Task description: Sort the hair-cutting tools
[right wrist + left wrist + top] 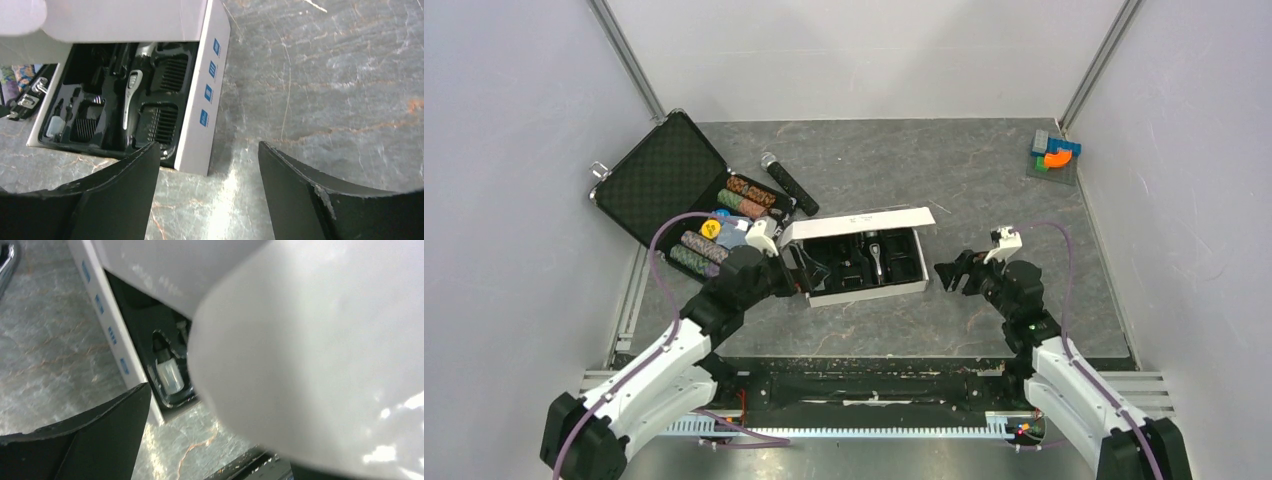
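Right wrist view: hair clipper (131, 97) looks slim, slick, light, so I'd pinch mid-body. Those comb attachments (159, 120) are probably stiff, featherweight plastic. Meanwhile right claw (207, 147) gapes empty; left claw (797, 273), also open.

Left wrist view: a blurred white mass (310, 350) fills the upper and right field. It hides most of the white box (107, 325) and one finger of the left gripper (798, 272). Only the lower finger (95, 440) shows, but the jaws are wide open. A small pale object (170, 376) in the black tray (145, 315) is too blurred to identify. Right wrist view: the lid (125, 20) covers the tray's far end and the upper end of the hair clipper (131, 95). The right gripper (209, 146) has both fingers (115, 200) cut by the bottom edge, and the case (25, 100) is cut by the left edge. Top view: the comb attachments (904, 262) are too small to tell apart.
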Tool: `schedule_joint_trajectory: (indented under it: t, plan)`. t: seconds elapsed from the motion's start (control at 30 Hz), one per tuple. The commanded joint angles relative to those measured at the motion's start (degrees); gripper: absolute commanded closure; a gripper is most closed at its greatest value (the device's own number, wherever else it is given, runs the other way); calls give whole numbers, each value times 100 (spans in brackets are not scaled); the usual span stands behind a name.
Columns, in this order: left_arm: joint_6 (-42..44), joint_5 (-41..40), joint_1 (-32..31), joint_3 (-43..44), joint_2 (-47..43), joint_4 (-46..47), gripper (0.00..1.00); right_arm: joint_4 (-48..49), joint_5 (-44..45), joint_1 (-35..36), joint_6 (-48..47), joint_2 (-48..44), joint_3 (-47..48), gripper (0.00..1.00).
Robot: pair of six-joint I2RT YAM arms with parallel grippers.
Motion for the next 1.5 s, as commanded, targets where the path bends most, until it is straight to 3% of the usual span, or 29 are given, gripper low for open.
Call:
schedule_joint_trajectory:
  t: [0.0,0.3,0.4,0.73,0.87,1.03,1.23,1.47]
  plan:
    - [-335,-99,2,-62,-290,-1241,0,-1094,2,16,-134,-475,56,25]
    - [-299,-460,11,248,365,-2204,0,-975,-444,12,-211,-75,367,25]
    - [-293,-284,10,168,107,-2245,0,-976,-468,17,-265,33,505,25]
    - [-929,-400,10,553,-1218,-3776,0,-1632,-249,13,-684,220,1001,25]
    - [-1180,-465,9,1081,-1662,-4680,0,-2187,439,16,-821,63,1269,25]
    - [-1267,-1184,10,1850,-2106,-5595,0,-2644,1643,14,-838,-337,1492,24]
    - [-762,-1237,10,2655,-1418,-5305,0,-2675,1699,15,-997,-486,1770,25]
    - [-624,-797,26,2301,-461,-3805,4,-2259,-252,9,-870,103,2016,25]
